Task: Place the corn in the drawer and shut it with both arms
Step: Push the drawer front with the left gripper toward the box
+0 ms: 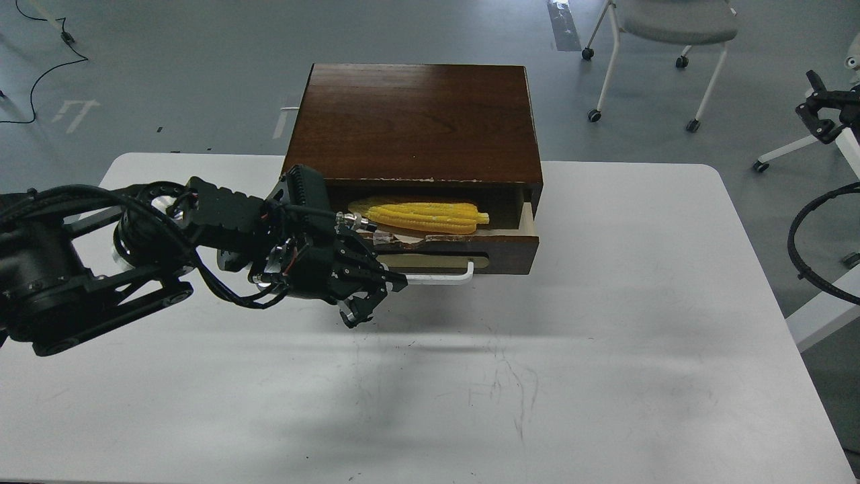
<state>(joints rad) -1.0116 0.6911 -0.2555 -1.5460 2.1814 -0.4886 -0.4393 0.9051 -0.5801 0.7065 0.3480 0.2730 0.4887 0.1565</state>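
The yellow corn (430, 216) lies lengthwise inside the drawer (507, 252), which stands pulled out a short way from the dark brown cabinet (416, 114). The drawer's white bar handle (443, 276) sticks out toward me. My left arm comes in from the left, and its gripper (376, 299) hangs in front of the drawer's left part. Its fingers are spread apart and empty; the upper fingertip (398, 282) is at the handle's left end. The arm hides the drawer's left corner. My right arm is partly in view at the upper right edge.
The cabinet sits at the far middle of a white table (571, 376). Beyond the table, a wheeled chair (672, 27) stands on the grey floor at the back right. A black cable loop (803, 249) and a white stand (823, 323) are at the right edge.
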